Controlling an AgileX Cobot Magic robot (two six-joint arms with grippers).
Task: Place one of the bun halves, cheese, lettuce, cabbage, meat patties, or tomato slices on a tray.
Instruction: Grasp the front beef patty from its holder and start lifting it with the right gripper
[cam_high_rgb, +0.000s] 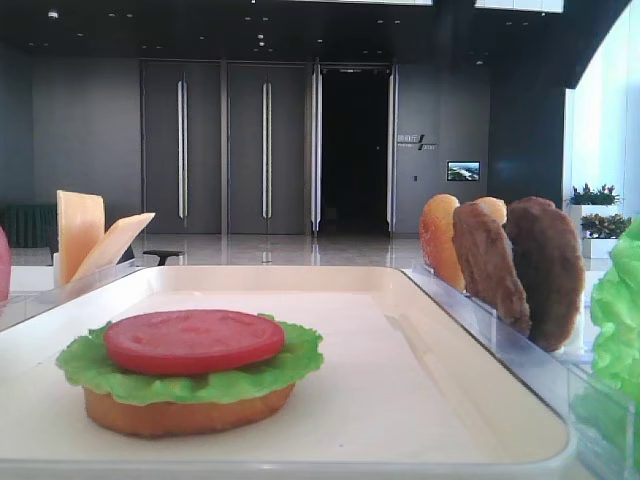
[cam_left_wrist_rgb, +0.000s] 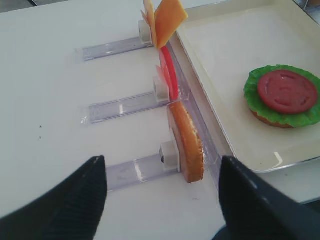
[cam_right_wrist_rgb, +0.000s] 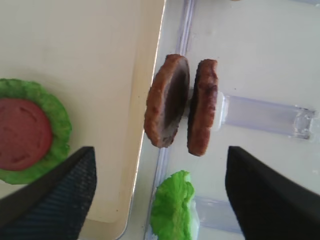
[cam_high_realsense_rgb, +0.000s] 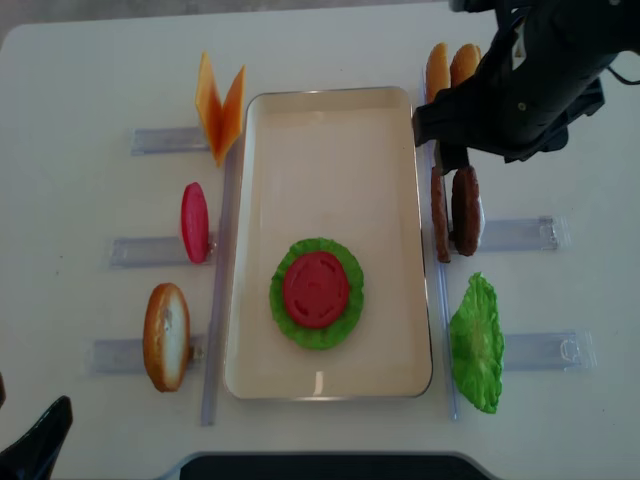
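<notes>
On the cream tray lies a stack: a bun half under lettuce, topped by a tomato slice. Two meat patties stand on edge in a clear rack right of the tray. My right gripper hangs open and empty above them, and a loose lettuce leaf lies below its fingers. Left of the tray stand cheese slices, a tomato slice and a bun half. My left gripper is open and empty just short of that bun.
Clear plastic racks flank both long sides of the tray. Two more bun halves stand at the far right, partly under my right arm. One left finger shows at the table's near left corner.
</notes>
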